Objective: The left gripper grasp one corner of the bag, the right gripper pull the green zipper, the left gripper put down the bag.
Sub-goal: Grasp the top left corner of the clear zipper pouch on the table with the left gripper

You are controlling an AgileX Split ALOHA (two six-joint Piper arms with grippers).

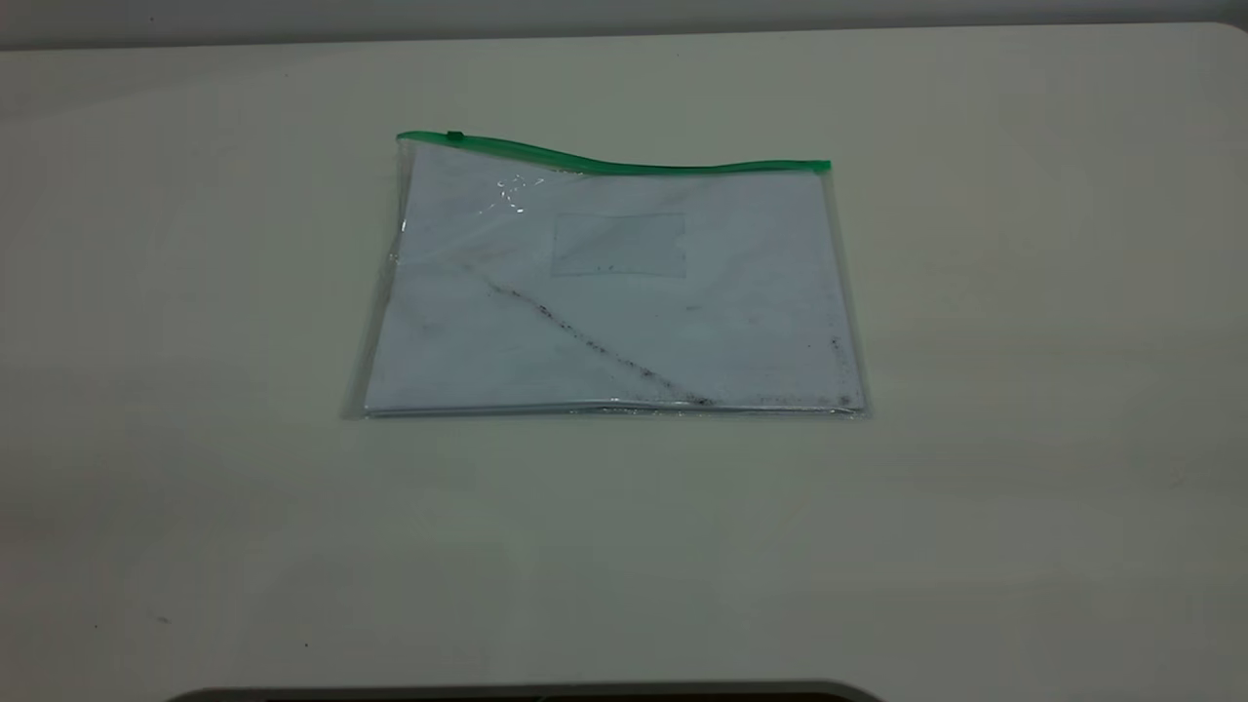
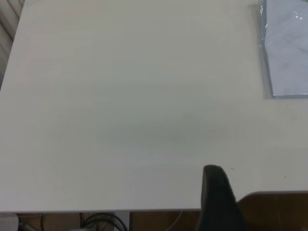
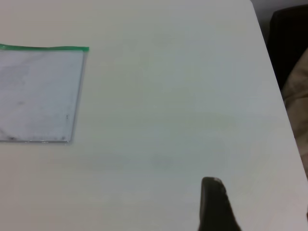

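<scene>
Bag (image 1: 612, 292) lies flat on table (image 1: 1024, 390); left end effector (image 2: 219, 199) and right end effector (image 3: 215, 204) held apart from it, left open, right partly open

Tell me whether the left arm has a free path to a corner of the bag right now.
Probably yes. The bag lies flat and alone on the table, nothing on or beside it. The left gripper sits back near the table edge, bare tabletop between it and the bag's near corner.

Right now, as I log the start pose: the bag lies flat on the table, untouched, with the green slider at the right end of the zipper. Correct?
Not quite. The bag lies flat and untouched on the table, but the exterior view shows the slider at the left end of the green zipper.
</scene>
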